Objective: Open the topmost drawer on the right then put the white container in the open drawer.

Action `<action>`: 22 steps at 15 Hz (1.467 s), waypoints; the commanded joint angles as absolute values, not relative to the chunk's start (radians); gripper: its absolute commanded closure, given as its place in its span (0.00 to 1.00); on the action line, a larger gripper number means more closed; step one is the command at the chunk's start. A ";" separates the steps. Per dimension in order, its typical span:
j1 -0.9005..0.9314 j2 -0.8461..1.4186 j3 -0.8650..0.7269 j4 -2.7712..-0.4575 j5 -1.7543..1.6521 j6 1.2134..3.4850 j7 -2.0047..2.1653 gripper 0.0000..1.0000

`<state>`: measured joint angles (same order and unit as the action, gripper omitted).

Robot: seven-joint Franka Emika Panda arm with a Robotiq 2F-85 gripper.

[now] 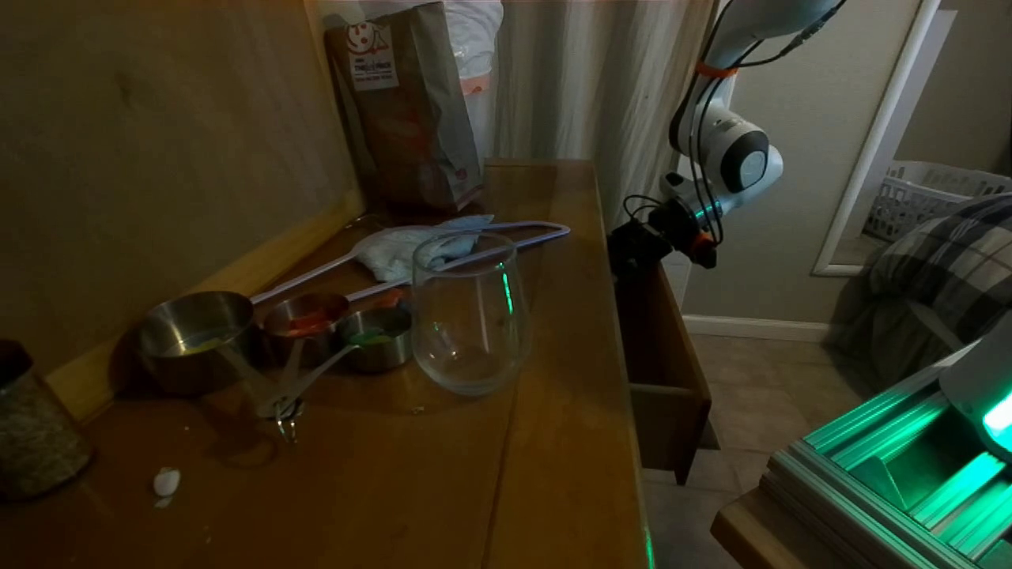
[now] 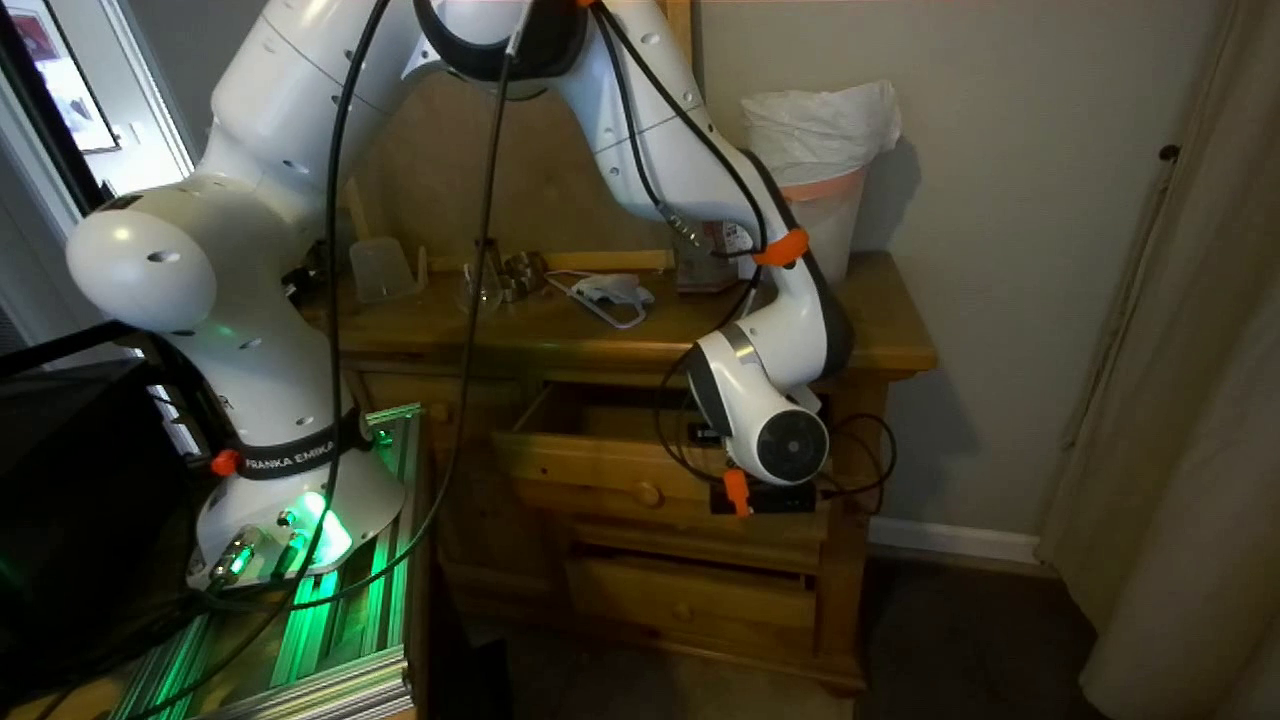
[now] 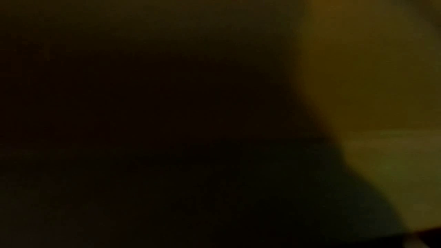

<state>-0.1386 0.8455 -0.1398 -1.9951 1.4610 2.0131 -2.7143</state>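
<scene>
The top right drawer stands pulled out, with its front panel and round knob in an exterior view (image 2: 590, 468) and its near side wall in an exterior view (image 1: 662, 423). A whitish translucent container (image 2: 382, 270) stands on the left end of the dresser top; it is out of view in the other exterior picture. My gripper (image 1: 632, 246) is at the far end of the open drawer, and its dark body also shows at the drawer front (image 2: 765, 498). Its fingers are hidden in both exterior views. The wrist view is nearly black, with a blurred yellowish patch at right.
On the dresser top (image 1: 569, 442) are a stemless glass (image 1: 470, 332), metal measuring cups (image 1: 198, 348), a hanger with a pale cloth (image 1: 395, 257), a jar (image 1: 35, 435) and a paper bag (image 1: 403, 118). A lower drawer (image 2: 690, 600) is slightly open. Cables hang from the arm.
</scene>
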 commanded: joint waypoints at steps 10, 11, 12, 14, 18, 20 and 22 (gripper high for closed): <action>-0.112 0.475 -0.190 -2.297 1.355 2.196 -2.736 0.00; -0.113 0.441 -0.195 -2.329 1.355 2.227 -2.734 0.00; -0.114 0.402 -0.200 -2.364 1.350 2.257 -2.732 0.00; -0.114 0.344 -0.204 -2.414 1.344 2.321 -2.728 0.00; -0.113 0.257 -0.190 -2.489 1.361 2.452 -2.720 0.00; -0.115 0.246 -0.182 -2.508 1.367 2.504 -2.717 0.00; -0.117 0.238 -0.172 -2.525 1.374 2.542 -2.721 0.00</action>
<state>-0.1219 0.2805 -0.1869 -2.4764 1.3688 2.4760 -2.7108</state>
